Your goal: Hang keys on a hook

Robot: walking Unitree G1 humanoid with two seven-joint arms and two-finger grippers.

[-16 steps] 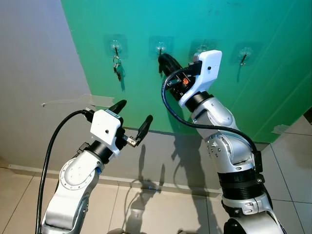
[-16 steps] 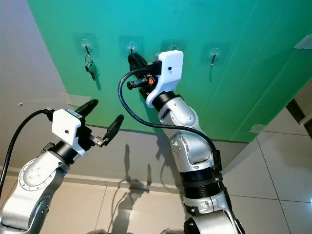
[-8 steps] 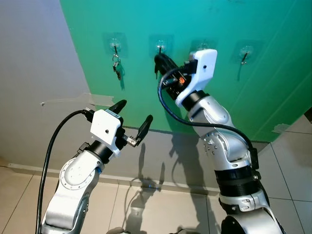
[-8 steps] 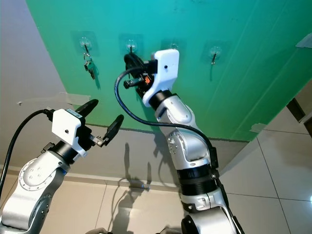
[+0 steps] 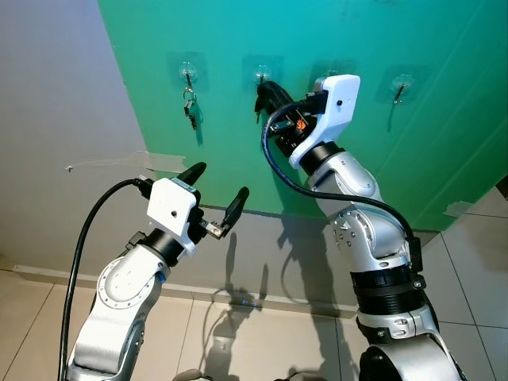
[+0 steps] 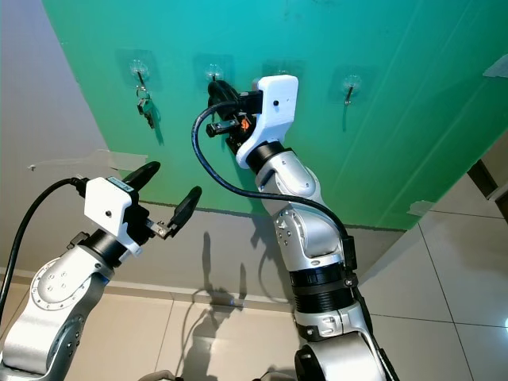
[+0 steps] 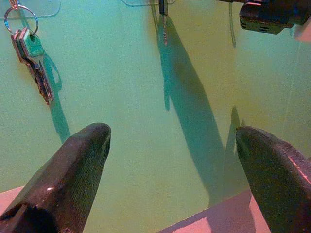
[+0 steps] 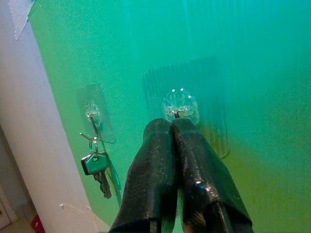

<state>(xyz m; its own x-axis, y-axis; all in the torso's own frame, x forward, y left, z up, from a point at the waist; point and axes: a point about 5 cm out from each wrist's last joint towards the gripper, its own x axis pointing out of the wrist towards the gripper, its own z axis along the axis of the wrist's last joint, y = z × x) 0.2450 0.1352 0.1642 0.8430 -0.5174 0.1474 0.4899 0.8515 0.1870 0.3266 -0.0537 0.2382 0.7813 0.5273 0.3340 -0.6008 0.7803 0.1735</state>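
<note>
Green wall panel (image 5: 397, 143) ahead, tilted in view, bordered at 9 o'clock by a grey-white wall (image 5: 63, 119); pale tiled floor (image 5: 238, 341) below, with arm shadows across wall base and tiles; strip of tape (image 5: 167, 163) at the panel's lower left edge.

Four clear adhesive hooks in a row near the panel's top; first hook (image 5: 188, 73) at the 9 o'clock end carrying a bunch of keys (image 5: 190, 109) with a green head, hanging free; second hook (image 5: 262, 76) next along; third hook (image 5: 327, 75) partly hidden behind the right wrist; fourth hook (image 5: 399, 83) at the 3 o'clock end bare.

Right gripper (image 8: 172, 125) raised to the second hook, fingers (image 8: 150, 165) pressed together, tips just under the hook's clear disc; whether a key sits between them cannot be told; a thin key-like sliver (image 7: 164, 24) hanging below that hook in the left wrist view.

Left gripper (image 5: 216, 189) held lower, toward 7 o'clock of the hooks, well apart from the panel; fingers (image 7: 73, 165) spread wide, nothing between.
</note>
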